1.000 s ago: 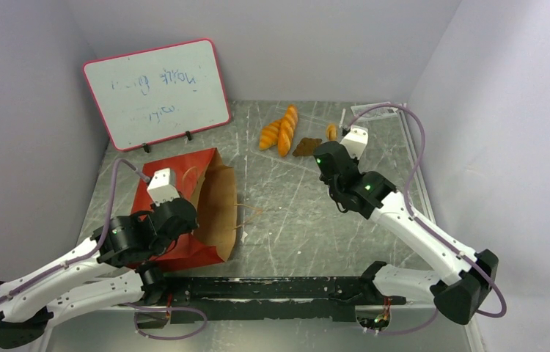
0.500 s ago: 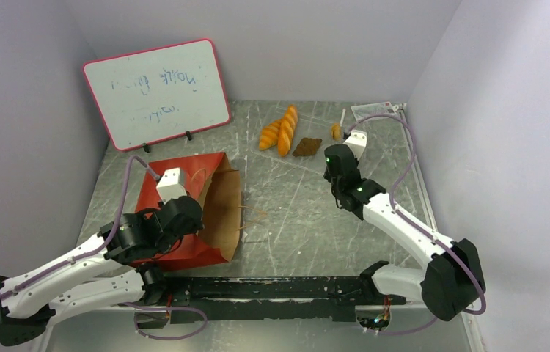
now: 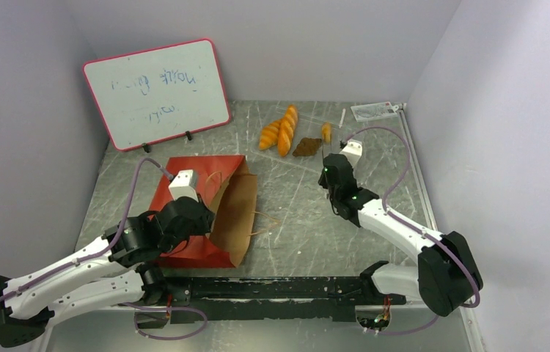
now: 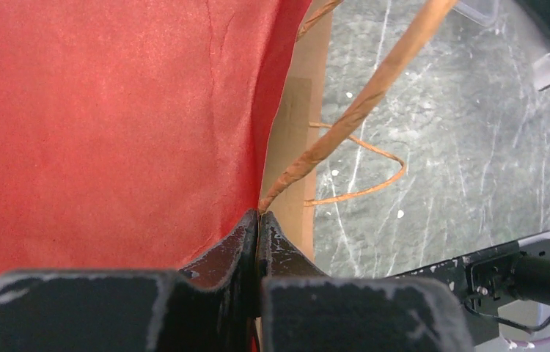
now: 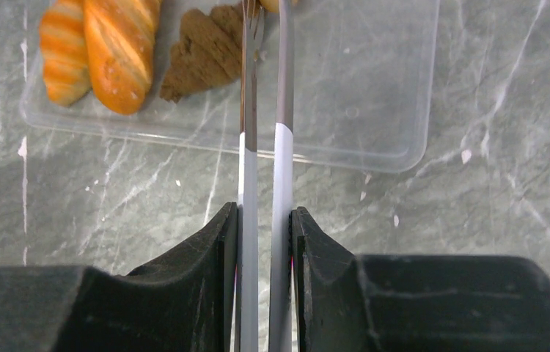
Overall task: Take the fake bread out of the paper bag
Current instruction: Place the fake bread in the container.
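Fake bread: outside the bag, at the far side of the table (image 3: 294, 213). Two golden-orange loaves (image 5: 103, 44), elongated, with scored, glossy tops, lay touching side by side in a shallow clear plastic tray (image 5: 404, 150). The dark brown piece (image 5: 202, 51), flatter and lobed, sat just beside them in the same tray. A fourth small orange piece (image 3: 325, 132) sat at the tweezer tips. Could not tell whether it was pinched or resting.

Tweezers (image 5: 284, 95): long thin metal blades with white sleeves, reaching from the right gripper (image 5: 263, 220) over the tray. Its jaws were part closed, squeezing both blades from outside. Judgement: the tool was used because the pieces are small and smooth for the broad black fingers.

Paper bag (image 3: 210, 167): lying on its side near the left arm and close to the tray, mouth toward the middle of the table. Matte red outside, brown kraft inside, lightly creased. No bread could be seen inside, though the interior was only partly visible.

Left gripper (image 4: 259, 224): jaws fully closed, pinching the bag rim where a twisted cord handle (image 4: 360, 103) is rooted. Judgement: this grip kept the mouth lifted and the light bag from sliding. The second handle loop (image 4: 364, 165) lay slack on the scratched grey surface.

Whiteboard (image 3: 158, 92) stood at the rear left.
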### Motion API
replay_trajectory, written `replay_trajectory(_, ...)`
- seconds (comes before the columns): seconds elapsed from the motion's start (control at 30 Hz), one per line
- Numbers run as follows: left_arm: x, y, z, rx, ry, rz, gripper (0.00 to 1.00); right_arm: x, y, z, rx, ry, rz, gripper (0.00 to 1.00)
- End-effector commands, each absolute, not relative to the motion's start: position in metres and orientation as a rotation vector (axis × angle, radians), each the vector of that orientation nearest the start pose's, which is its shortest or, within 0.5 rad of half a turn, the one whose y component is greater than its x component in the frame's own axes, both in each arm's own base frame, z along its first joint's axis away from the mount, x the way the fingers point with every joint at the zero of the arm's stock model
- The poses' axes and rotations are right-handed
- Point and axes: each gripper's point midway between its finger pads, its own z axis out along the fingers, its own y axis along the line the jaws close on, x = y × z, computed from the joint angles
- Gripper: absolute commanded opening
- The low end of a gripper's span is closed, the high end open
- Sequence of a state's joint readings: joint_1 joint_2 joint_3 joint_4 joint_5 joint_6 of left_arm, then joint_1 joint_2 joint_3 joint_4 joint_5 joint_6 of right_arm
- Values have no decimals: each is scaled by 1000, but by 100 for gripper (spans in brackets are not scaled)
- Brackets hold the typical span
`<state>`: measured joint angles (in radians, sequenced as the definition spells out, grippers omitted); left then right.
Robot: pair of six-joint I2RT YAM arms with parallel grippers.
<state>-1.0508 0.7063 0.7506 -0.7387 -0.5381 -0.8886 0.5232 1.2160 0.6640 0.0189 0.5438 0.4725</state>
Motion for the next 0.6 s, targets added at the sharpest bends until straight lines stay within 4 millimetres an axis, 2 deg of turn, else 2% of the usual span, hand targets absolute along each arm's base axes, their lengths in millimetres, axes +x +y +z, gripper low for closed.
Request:
replay_trajectory(0.0,167,-189,195,-40,2151,-624,7,341,114,124,377,1989,128,0)
replay_trajectory(0.13,168,-191,195,-35,2147,-634,7,328,113,107,437,2032,156,2)
replay_trajectory(0.23,168,-193,196,-36,2145,-641,7,322,116,99,444,2071,181,13)
replay_trajectory(0.33,169,-193,196,-38,2141,-643,7,319,122,95,442,2099,207,22)
replay_trajectory(0.57,169,-199,191,-40,2142,-667,7,313,125,90,457,2157,219,33)
